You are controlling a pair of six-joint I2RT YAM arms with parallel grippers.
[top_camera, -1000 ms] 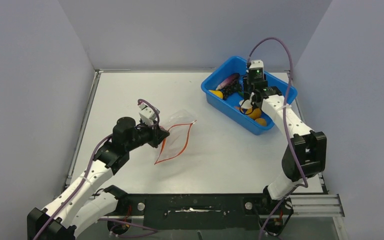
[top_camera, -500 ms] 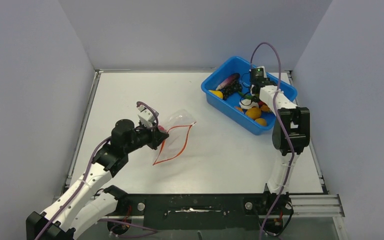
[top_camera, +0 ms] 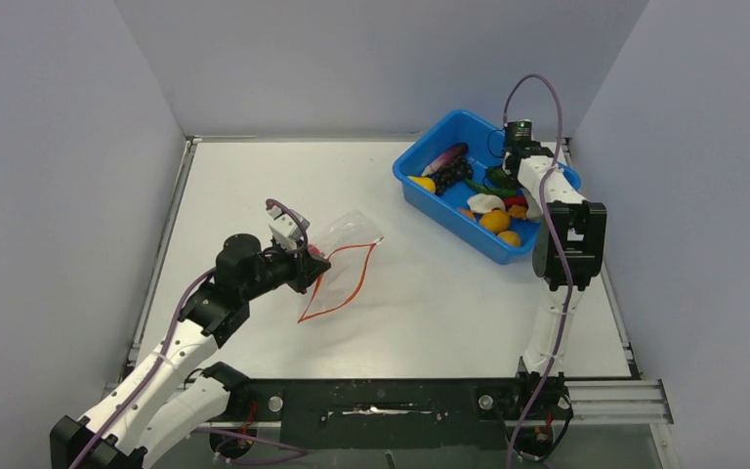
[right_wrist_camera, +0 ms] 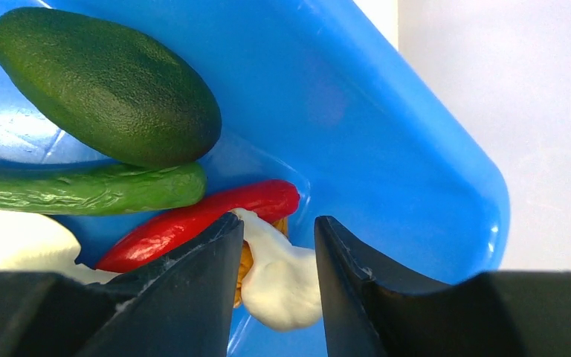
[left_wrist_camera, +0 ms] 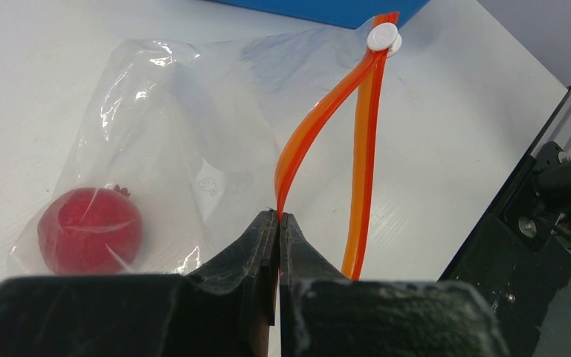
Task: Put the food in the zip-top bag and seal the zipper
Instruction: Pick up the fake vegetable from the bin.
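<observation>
Top external view: the left gripper (top_camera: 311, 266) sits at the near-left edge of the zip-top bag (top_camera: 345, 274), which lies on the table (top_camera: 430, 313) left of centre. It is well apart from the blue tub (top_camera: 446, 217) at the far right, where the right gripper (top_camera: 504, 176) dips in among the food. The table between them looks open enough for a carry.

Left wrist view: the fingers are pinched shut on one lip of the zipper (left_wrist_camera: 320, 119), lifting it off the other so the mouth gapes. A red pomegranate (left_wrist_camera: 89, 230) lies inside.

Right wrist view: the jaws stand apart, straddling a white piece (right_wrist_camera: 279, 286) beside a red chilli (right_wrist_camera: 201, 216), hard against the tub's corner wall. I'd call this the pick of the next piece: it needs a close, then a lift clear of the rim before crossing to the bag
</observation>
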